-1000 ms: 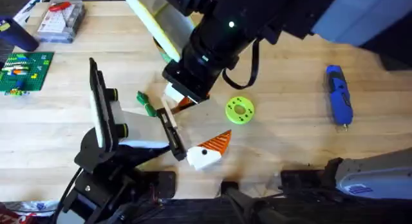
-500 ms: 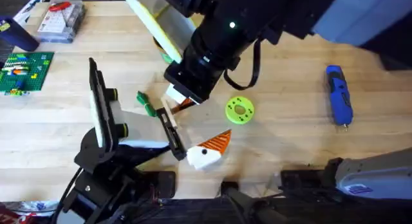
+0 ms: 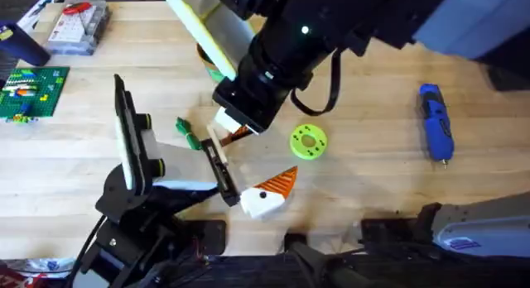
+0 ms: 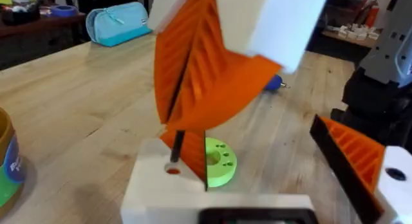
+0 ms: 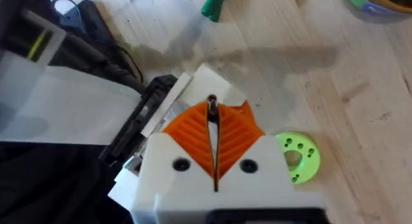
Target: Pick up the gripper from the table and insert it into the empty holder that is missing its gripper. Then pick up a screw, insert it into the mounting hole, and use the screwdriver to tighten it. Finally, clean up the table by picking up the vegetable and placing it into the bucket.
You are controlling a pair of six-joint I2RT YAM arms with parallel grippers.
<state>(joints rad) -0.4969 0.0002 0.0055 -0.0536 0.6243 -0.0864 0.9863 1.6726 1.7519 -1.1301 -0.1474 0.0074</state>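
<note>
The right tool (image 5: 212, 130) pinches a small dark screw (image 5: 212, 103) beside the holder (image 3: 217, 160); the left tool's state cannot be told.

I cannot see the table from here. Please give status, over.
Right gripper shut on screw, low at mid-table. Screwdriver lying on table, untouched. Vegetable on table, close beside the work.

My white gripper (image 5: 213, 130) pinches a small dark screw (image 5: 212, 103) between orange ribbed pads (image 5: 238, 135), beside a round lime-green disc (image 5: 297, 157).
</note>
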